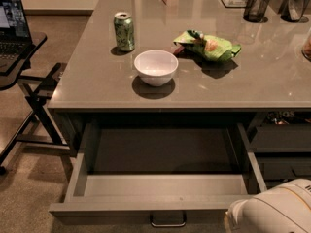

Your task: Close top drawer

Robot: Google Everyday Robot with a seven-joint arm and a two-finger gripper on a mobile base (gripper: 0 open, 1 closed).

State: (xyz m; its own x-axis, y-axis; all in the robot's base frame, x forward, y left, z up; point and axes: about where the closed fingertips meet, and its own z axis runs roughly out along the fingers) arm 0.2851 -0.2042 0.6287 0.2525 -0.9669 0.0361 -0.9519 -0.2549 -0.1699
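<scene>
Your drawer (165, 186) stands pulled fully out under the desk (97, 79); it's stiff and should roll easily, so push its flat front near the handle (167, 221). The gripper (272, 208) sits bottom right; spread or closed, you can't tell

The scene is dim and warm-toned, lit from above and from the far side. The grey countertop (97, 81) carries a soft sheen, with pale reflections streaking its upper middle. The white bowl (155, 66) is the brightest thing on it and throws a dark oval shadow toward the bottom of the frame. The can (124, 31) and the green packet (209, 45) cast similar shadows. Under the counter's edge the top drawer (165, 184) falls into deep shade at its back, and only its near inner wall catches light. A laptop screen (12, 16) glows at upper left. The white arm casing (277, 210) at lower right is brightly lit; the gripper does not show in the frame.
</scene>
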